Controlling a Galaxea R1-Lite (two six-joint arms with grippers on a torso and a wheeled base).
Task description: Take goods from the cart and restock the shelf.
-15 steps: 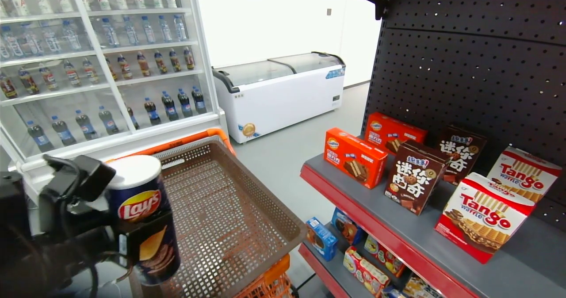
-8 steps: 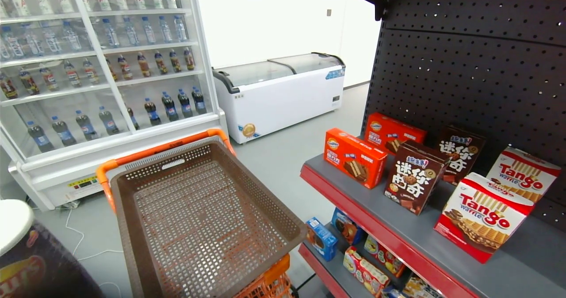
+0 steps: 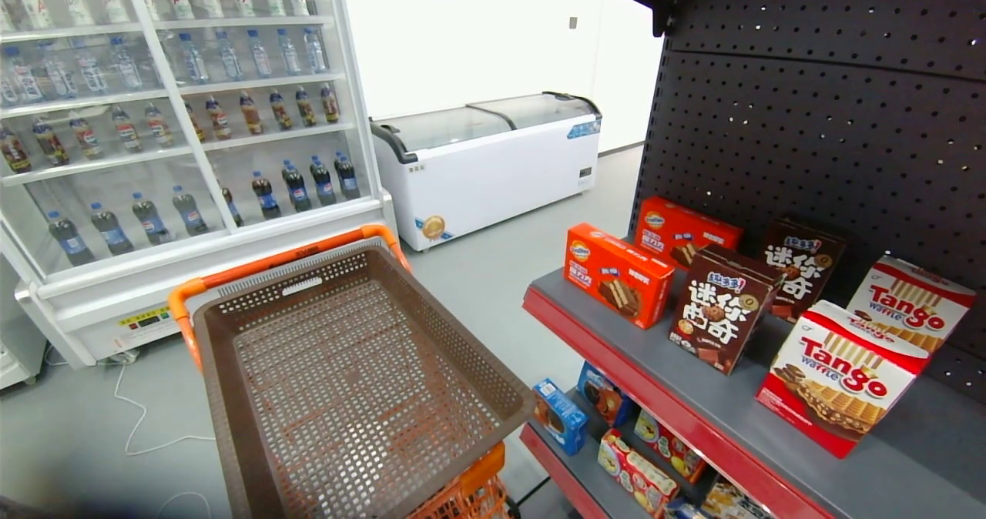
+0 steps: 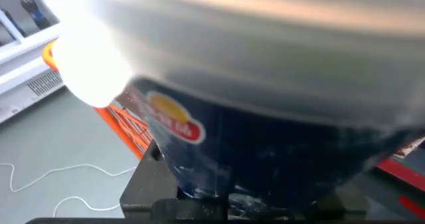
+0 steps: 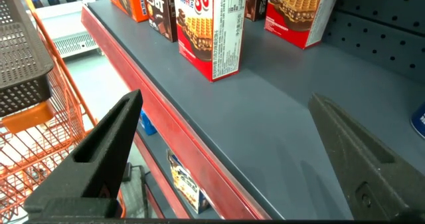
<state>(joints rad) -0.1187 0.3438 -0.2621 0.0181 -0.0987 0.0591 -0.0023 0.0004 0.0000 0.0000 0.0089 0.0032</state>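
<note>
Now our left hand [image 4: 219,201], clamped on the chips can [image 4: 265,144], has swung it away from the cart [image 3: 277,261], so the pick looks done; our right hand [image 5: 226,104] hangs wide open and empty over the shelf [image 5: 265,71].

The chip can [image 4: 265,151] has been carried to the robot's left, away from the near-left corner of the cart basket [image 3: 219,380]. That corner now lies uncovered.
</note>
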